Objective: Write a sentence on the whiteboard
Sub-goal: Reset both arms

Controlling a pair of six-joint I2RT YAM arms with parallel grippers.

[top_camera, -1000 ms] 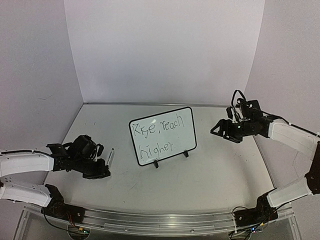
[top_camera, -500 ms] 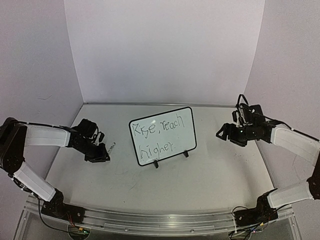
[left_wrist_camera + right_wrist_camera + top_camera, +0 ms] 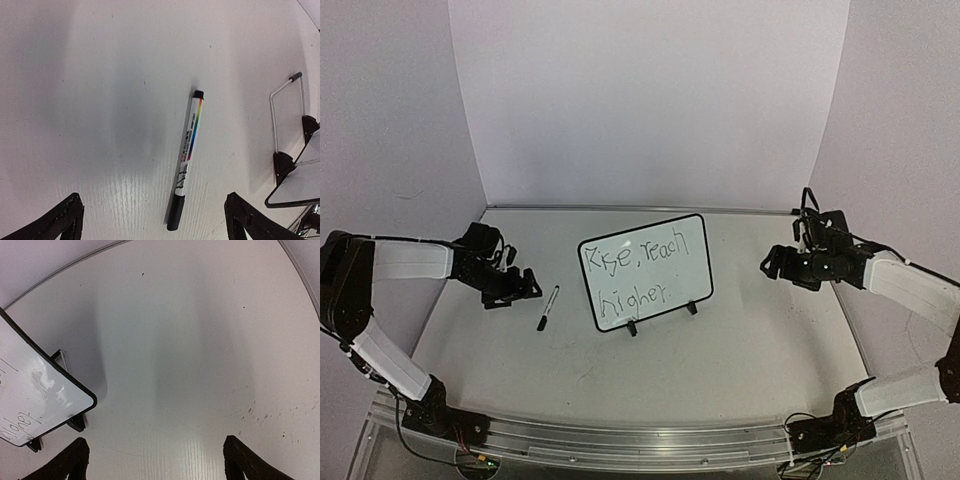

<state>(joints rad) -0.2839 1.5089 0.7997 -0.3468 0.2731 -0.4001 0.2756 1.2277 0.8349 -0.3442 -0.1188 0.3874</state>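
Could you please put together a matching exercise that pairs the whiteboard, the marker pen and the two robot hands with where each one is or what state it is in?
Column one:
1. small white rectangular whiteboard with a thin black frame
2. slim white marker pen with black ends and a rainbow stripe
3. left hand
4. right hand

Column two:
A. open and empty, right of the board
B. lying flat on the pale table
C. propped on black feet, carrying dark handwriting
D. open, close beside the pen, not holding it

Pairs: 1-C, 2-B, 3-D, 4-A.
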